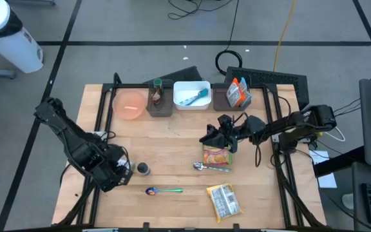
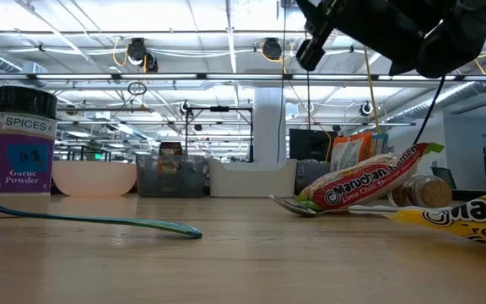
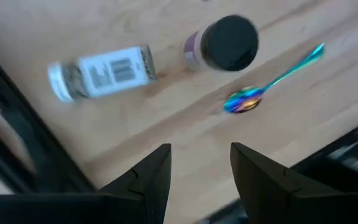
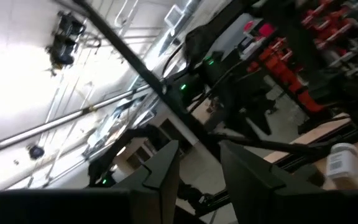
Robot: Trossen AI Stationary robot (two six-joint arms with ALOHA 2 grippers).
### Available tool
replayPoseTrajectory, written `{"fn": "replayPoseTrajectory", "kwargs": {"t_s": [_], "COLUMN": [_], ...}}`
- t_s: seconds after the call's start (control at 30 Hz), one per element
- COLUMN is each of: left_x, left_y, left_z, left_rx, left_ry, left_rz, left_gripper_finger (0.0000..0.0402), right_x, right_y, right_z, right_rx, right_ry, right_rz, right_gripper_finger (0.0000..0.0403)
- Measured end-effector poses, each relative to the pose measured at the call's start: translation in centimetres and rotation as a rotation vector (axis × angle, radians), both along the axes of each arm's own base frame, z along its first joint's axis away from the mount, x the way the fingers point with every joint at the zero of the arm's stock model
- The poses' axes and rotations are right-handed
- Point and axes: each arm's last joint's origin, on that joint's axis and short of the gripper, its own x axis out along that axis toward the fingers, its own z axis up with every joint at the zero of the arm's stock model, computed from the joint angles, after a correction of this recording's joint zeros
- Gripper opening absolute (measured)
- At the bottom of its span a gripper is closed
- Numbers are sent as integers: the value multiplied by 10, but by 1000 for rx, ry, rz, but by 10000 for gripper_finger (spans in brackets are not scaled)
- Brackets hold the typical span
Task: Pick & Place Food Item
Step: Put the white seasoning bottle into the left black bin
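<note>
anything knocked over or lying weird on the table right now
Yes. In the left wrist view a spice jar lies on its side beside the upright garlic powder jar. The ramen packet sits propped at a tilt on another jar instead of flat.

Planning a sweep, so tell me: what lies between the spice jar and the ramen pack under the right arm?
Bare wood and a metal spoon, in the high view, between spice jar and ramen pack.

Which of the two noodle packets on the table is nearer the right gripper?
The orange-green noodle packet, directly beside the right gripper. The other, the yellow noodle packet, lies apart near the table's front edge.
</note>
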Motion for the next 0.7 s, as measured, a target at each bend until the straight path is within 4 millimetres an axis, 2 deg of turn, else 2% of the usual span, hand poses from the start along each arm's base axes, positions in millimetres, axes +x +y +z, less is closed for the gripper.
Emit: {"fn": "replayPoseTrajectory", "kwargs": {"t_s": [0.2, 0.37, 0.5, 0.7], "left_x": [-7, -13, -18, -18], "left_y": [8, 19, 29, 44], "left_z": [-1, -5, -19, -52], "left_rx": [117, 179, 117, -11], "left_ry": [75, 169, 252, 330], "left_rz": [-271, -379, -452, -582], "left_gripper_finger": [175, 175, 175, 182], "right_x": [-1, -2, -1, -1], "right_y": [-17, -28, -32, -34], "right_z": [1, 1, 1, 1], "right_rx": [-8, 10, 35, 34], "right_ry": [-8, -6, -11, -18], "right_rz": [-49, -110, -189, -254], "right_gripper_finger": [112, 112, 112, 112]}}
